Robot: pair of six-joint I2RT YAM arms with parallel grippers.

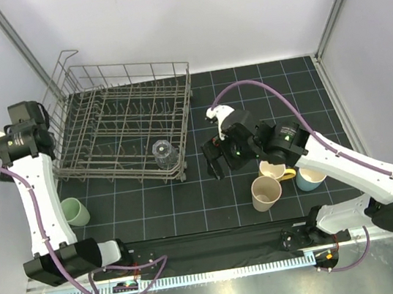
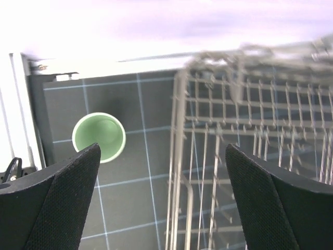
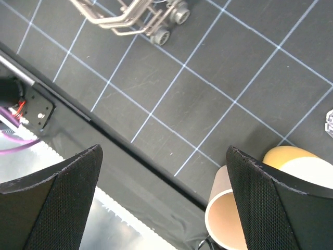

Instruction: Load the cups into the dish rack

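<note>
1. Right gripper is hovering just off the near right corner of the dish rack. Its fingers are spread wide and gripping nothing, with the gridded mat showing between them.
2. Left gripper is hanging over the rack's left rim. It is also wide open and carrying nothing.
3. Judgement: both hands are sitting open because neither is mid-carry. The right one is placed between the rack and the cups to the rack's right, which suits a reach for the next cup.
4. The rack is holding one clear tumbler among the tines at its near right corner. I cannot tell whether it is mouth up or mouth down. No other cup is showing inside the rack.
5. Three cups are waiting in a tight cluster to the right of the rack, beyond the right gripper: a tan cup, a cream mug with a yellow handle, and a light-blue mug. The tan cup is standing mouth up with nothing in it.
6. The mint-green cup is standing upright and empty off the rack's near left corner, apart from the rack.
7. Judgement: loading is only getting started, and each arm is sitting on the side where its own cups are.
</note>
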